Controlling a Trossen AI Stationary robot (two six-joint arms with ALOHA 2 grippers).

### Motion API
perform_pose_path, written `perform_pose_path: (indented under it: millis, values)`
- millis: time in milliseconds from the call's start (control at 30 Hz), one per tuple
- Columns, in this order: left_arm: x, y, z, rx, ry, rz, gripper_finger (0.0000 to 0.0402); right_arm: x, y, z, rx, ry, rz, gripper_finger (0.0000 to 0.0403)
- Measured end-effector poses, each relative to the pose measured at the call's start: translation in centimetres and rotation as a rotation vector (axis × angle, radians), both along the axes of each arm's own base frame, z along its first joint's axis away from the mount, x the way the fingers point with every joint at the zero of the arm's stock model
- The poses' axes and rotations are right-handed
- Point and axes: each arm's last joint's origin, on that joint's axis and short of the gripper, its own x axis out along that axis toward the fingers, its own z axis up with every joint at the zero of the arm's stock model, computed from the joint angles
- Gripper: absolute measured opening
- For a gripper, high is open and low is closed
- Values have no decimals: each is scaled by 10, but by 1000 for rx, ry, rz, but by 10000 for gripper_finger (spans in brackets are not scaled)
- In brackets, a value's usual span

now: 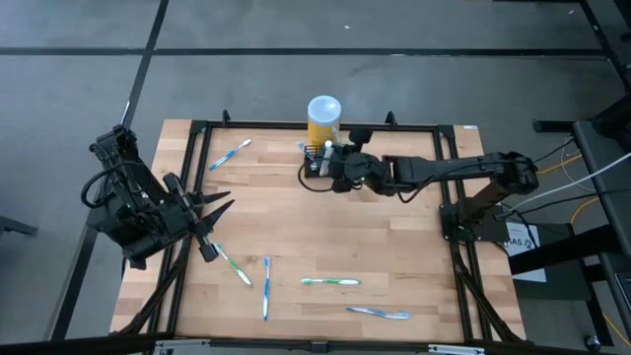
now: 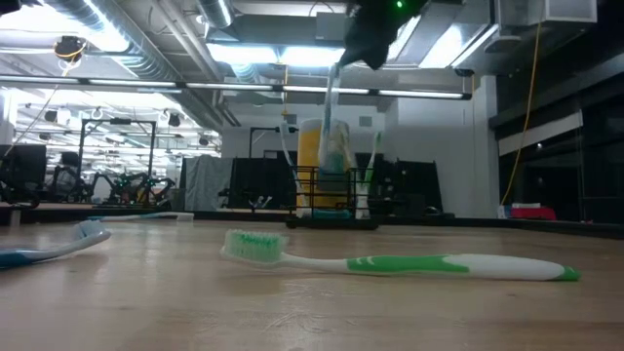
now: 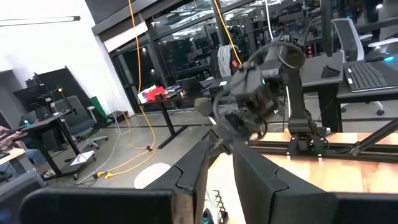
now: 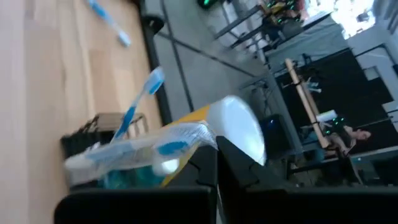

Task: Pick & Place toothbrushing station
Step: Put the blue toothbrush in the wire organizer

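Note:
The black wire-mesh holder stands on its base at the table's far middle, right before a yellow cylinder with a white round top. In the low view the holder has toothbrushes standing in it. My right gripper is over the holder and shut on a clear toothpaste tube with blue patches. That tube hangs down toward the holder in the low view. A blue toothbrush sticks up out of the holder. My left gripper is open and empty above the table's left side. My right gripper pinches the tube by one end between its two shut fingers. The fingers come from above, and the tube hangs almost upright below them. Its lower end reaches the holder's top; whether it touches the holder I cannot tell.
Several toothbrushes lie flat on the table: a blue one at the far left, a green one and a blue one near the left gripper, and a green one and a blue one near the front edge.

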Motion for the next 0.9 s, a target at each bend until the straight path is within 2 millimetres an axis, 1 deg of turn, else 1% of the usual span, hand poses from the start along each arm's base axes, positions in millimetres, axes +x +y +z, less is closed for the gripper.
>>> perform_pose_path:
  millis: [67,167,267,400,533,667,900]
  values:
    - [0,0,0,0,0,0,70,2,-4,7,-8,-32,-5,0]
    - [0,0,0,0,0,0,70,6,-10,10,-39,-50,-13,0]
    - [0,0,0,0,0,0,70,8,-16,16,-60,-97,-21,0]
    - [0,0,0,-6,-4,0,70,7,-26,16,-71,-91,-42,0]
    - [1,1,0,-7,-5,4,70,9,-32,23,-93,-141,-39,0]
    - [3,2,0,-7,-5,17,70,9,-39,24,-85,-157,-40,0]
    - [4,4,0,-7,-5,27,70,9,-45,26,-83,-185,-33,0]
